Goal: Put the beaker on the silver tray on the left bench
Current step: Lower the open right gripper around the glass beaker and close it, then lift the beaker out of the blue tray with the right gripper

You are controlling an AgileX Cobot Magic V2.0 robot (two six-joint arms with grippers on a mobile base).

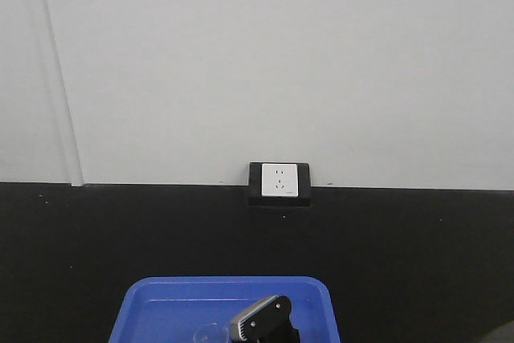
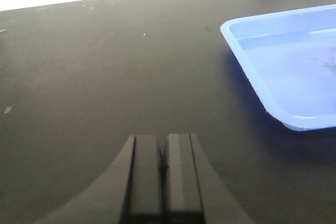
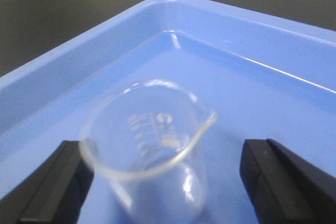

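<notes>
The beaker (image 3: 157, 129), small and of clear glass with white markings, stands upright inside a blue plastic tray (image 3: 79, 61). My right gripper (image 3: 165, 153) is open around it: the left finger sits close against the rim, while the right finger stands well apart. From the front, this gripper (image 1: 261, 323) hangs over the blue tray (image 1: 161, 303), with the beaker (image 1: 210, 333) faint beside it. My left gripper (image 2: 163, 142) is shut on nothing, low over the black worktop (image 2: 105, 66). The silver tray is out of view.
The blue tray (image 2: 273, 66) lies to the right of my left gripper. A white wall with a black-framed power outlet (image 1: 279, 181) stands behind the worktop.
</notes>
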